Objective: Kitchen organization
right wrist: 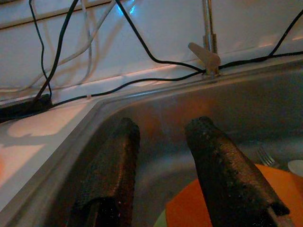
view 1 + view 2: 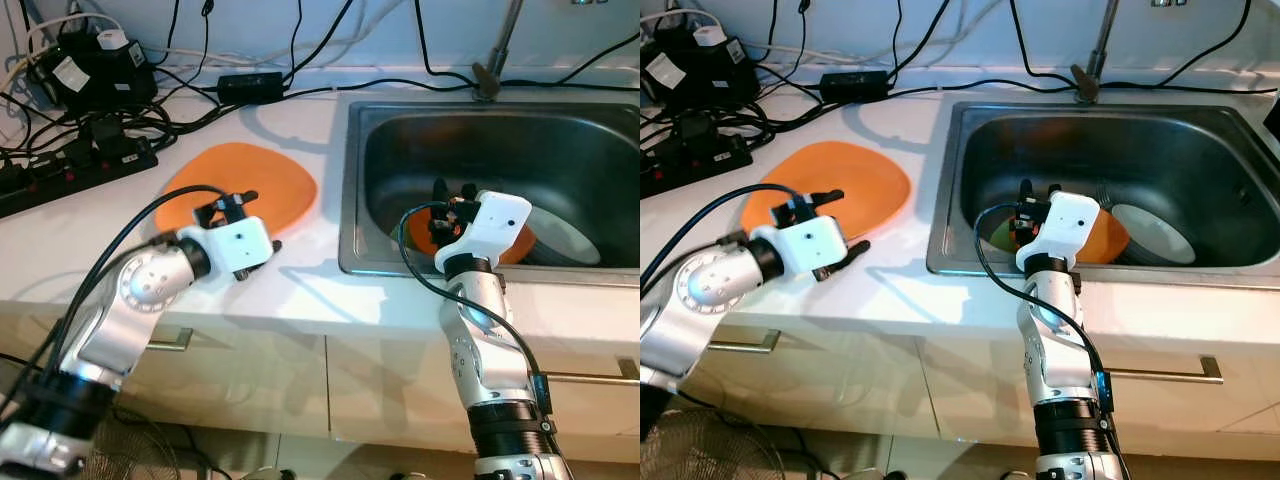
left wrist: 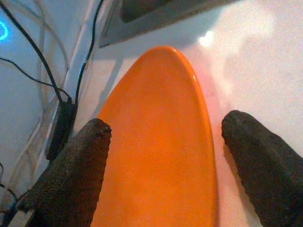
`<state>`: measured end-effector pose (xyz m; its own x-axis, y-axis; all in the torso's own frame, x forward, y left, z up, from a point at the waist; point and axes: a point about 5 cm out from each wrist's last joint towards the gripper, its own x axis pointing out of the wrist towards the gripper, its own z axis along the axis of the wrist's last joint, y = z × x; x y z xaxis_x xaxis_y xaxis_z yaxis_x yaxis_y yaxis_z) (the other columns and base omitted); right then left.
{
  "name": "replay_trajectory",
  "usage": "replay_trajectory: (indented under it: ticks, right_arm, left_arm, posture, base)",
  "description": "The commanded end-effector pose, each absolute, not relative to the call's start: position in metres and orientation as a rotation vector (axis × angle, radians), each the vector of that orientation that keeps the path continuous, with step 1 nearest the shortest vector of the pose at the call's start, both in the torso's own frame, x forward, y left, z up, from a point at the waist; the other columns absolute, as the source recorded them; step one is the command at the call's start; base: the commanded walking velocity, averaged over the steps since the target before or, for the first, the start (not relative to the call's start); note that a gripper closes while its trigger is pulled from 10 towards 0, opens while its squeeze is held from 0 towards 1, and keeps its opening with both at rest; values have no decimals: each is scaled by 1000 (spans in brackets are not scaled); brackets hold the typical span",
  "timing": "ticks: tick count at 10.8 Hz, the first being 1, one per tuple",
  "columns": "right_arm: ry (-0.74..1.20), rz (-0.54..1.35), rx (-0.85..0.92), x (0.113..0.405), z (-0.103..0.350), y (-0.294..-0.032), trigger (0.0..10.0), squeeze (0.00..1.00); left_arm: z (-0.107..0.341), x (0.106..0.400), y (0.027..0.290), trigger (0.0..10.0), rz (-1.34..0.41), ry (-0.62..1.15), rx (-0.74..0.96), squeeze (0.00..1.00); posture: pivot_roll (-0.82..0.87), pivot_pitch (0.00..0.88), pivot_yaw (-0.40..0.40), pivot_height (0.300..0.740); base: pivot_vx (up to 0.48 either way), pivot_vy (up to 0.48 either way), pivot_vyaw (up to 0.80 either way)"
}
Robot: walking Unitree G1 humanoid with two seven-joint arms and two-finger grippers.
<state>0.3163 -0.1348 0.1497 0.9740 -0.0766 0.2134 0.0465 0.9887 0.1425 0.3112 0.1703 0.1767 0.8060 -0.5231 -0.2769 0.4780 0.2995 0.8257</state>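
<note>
Left gripper (image 3: 161, 156) fingers open astride orange plate (image 2: 245, 185), right gripper (image 1: 161, 161) open over sink (image 2: 970, 150), fork (image 1: 265, 156) glimpsed

Two silver jointed arms, white wrist housings, looping black cables, left gripper (image 3: 165, 161) and right gripper (image 1: 163, 170) with coarse black fingers

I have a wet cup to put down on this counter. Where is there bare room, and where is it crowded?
Bare counter lies along the front edge, between the orange plate and the sink. The back left corner is crowded with a power strip and cables. The sink already holds plates and a fork.
</note>
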Motion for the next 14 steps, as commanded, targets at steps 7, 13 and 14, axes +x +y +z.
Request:
replay_trajectory:
  ticks: [7, 13, 14]
  right_arm:
    - [-206, -55, 142, 319, 151, -131, 10000, 0]
    - [-199, -48, 146, 322, 151, -130, 10000, 0]
    - [-198, -46, 147, 322, 151, -130, 10000, 0]
  left_arm:
    - [152, 337, 179, 10000, -564, 208, 1304, 0]
    - [139, 342, 161, 0, -600, 243, 1310, 0]
    - [137, 341, 160, 0, -608, 245, 1307, 0]
  posture:
    - [40, 43, 83, 740]
    - [38, 49, 85, 740]
    - [37, 49, 84, 740]
  base:
    - [0, 0, 0]
    - [0, 0, 0]
    - [0, 0, 0]
